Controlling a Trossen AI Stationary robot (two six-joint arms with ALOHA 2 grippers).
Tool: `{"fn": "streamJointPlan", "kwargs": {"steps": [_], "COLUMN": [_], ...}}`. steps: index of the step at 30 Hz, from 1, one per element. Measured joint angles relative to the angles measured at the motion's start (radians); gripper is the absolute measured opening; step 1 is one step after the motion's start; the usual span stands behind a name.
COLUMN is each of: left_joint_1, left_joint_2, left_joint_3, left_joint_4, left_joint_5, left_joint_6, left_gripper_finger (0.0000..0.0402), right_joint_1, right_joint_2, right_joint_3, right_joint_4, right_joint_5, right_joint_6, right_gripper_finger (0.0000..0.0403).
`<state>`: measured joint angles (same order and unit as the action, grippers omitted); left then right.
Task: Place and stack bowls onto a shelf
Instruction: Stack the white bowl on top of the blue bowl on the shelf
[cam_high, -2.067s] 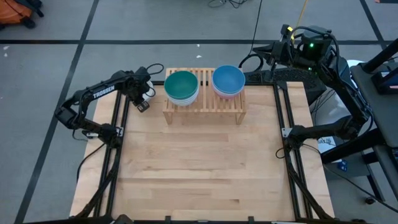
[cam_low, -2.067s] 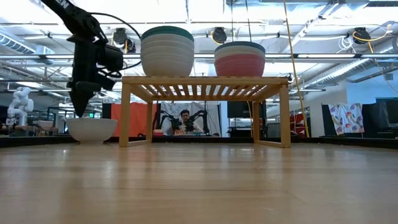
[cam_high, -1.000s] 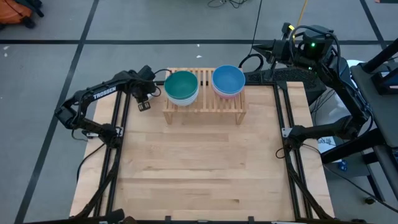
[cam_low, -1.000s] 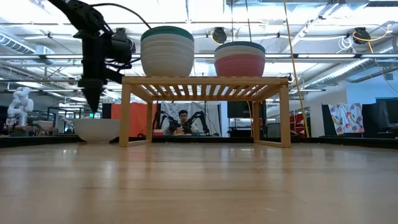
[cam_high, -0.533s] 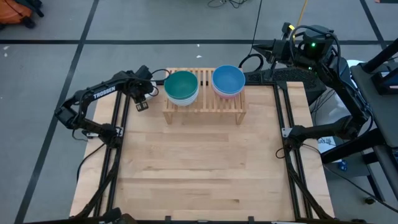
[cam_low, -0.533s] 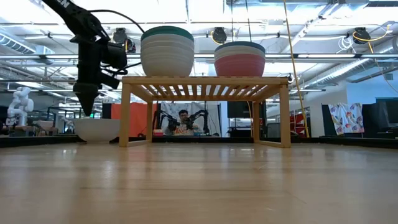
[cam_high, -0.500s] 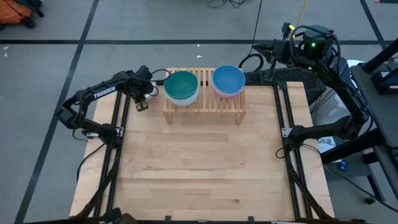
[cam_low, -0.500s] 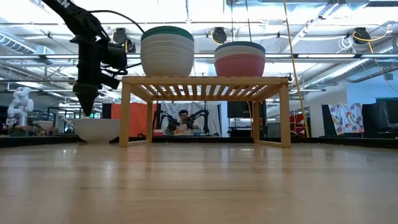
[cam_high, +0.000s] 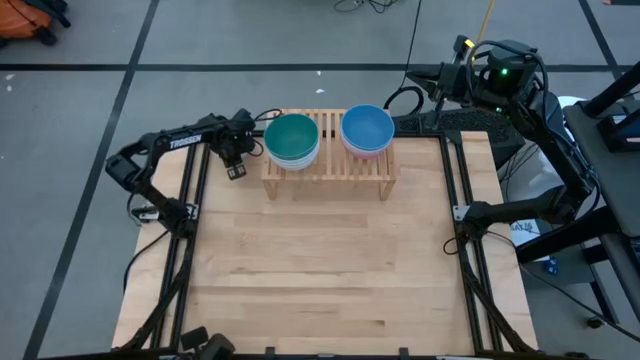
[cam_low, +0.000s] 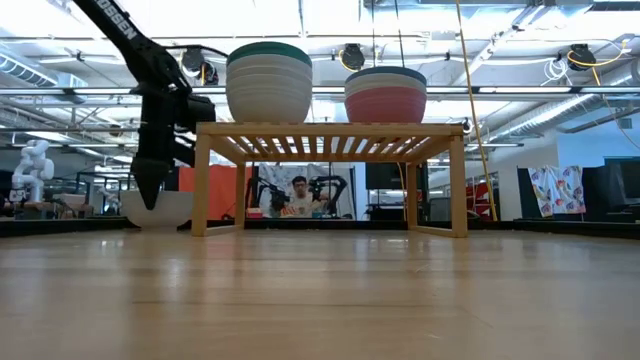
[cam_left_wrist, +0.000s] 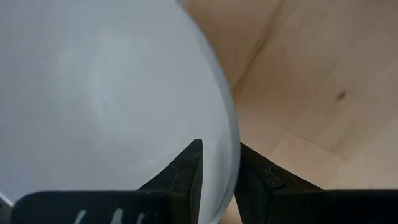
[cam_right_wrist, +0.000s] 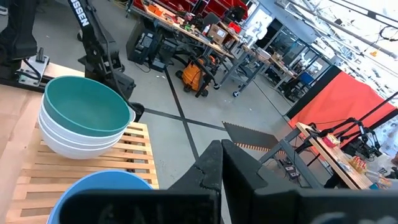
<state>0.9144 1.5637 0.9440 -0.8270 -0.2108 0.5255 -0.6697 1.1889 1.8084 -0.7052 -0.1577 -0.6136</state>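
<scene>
Left gripper (cam_left_wrist: 219, 163) straddles the rim of a white bowl (cam_left_wrist: 93, 106), one finger inside, one outside, not yet clamped on it. That bowl (cam_low: 165, 208) sits on the table (cam_high: 320, 270) just left of the shelf (cam_high: 330, 165). On the shelf: teal-topped stack (cam_high: 291, 140) and blue-topped stack (cam_high: 367, 131), side by side. Right gripper (cam_right_wrist: 219, 163) is clenched, empty, behind the shelf.
</scene>
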Motion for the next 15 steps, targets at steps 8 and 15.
{"fn": "streamJointPlan", "kwargs": {"steps": [8, 15], "left_joint_1": [-0.004, -0.016], "left_joint_2": [0.033, 0.032], "left_joint_3": [0.0, 0.0], "left_joint_4": [-0.005, -0.017], "left_joint_5": [0.001, -0.003], "left_joint_6": [-0.01, -0.062], "left_gripper_finger": [0.0061, 0.0009], "right_joint_1": [0.0, 0.0], "right_joint_2": [0.0, 0.0], "right_joint_3": [0.0, 0.0], "right_joint_4": [-0.001, -0.001], "right_joint_5": [0.0, 0.0], "right_joint_6": [0.0, 0.0], "right_gripper_finger": [0.0, 0.0]}}
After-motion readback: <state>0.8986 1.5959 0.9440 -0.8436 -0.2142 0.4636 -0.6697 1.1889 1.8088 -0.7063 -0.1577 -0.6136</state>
